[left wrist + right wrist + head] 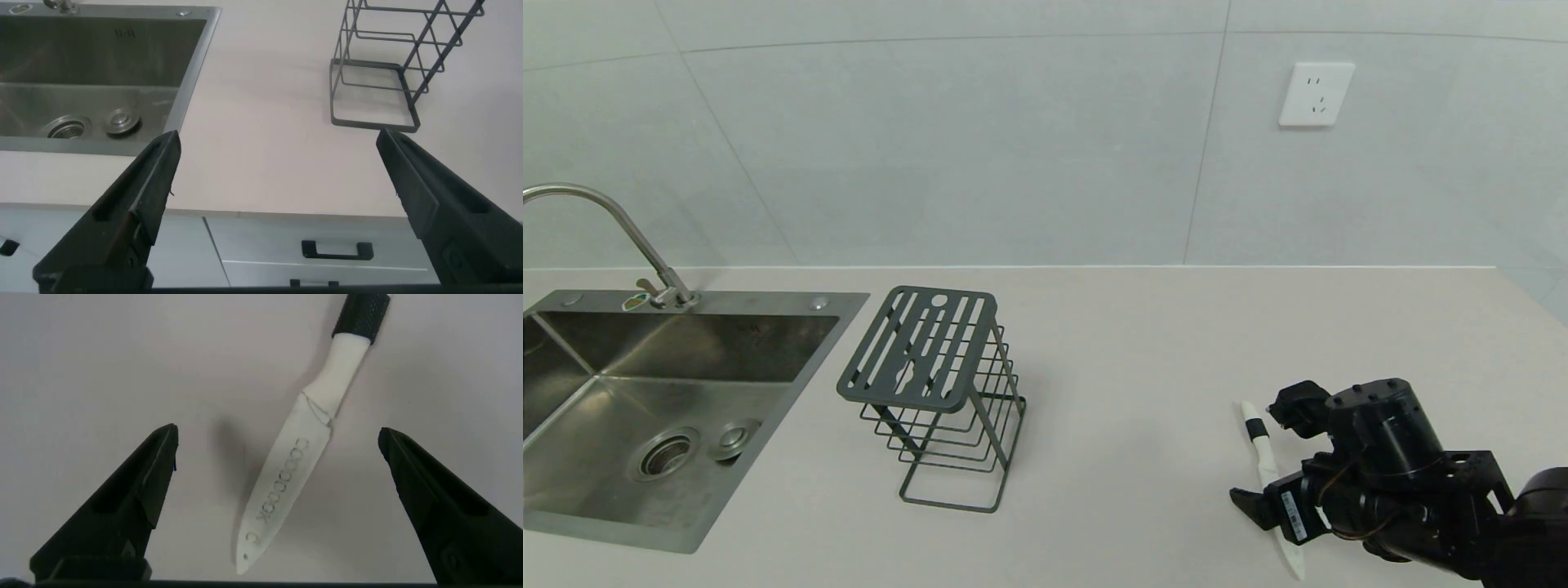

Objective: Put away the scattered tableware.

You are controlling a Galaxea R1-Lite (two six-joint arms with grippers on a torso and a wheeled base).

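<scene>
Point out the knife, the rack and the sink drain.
knife (pixel 282 486), right wrist view, middle of the white blade.
rack (pixel 907 398), head view, front edge of its slotted top plate.
sink drain (pixel 663 455), head view, centre of the strainer.

Near right, the right gripper (pixel 1261 454) straddles a white knife (pixel 1255 431), fingers spread; rack (pixel 931 384) centre, sink (pixel 768 303) left.
</scene>
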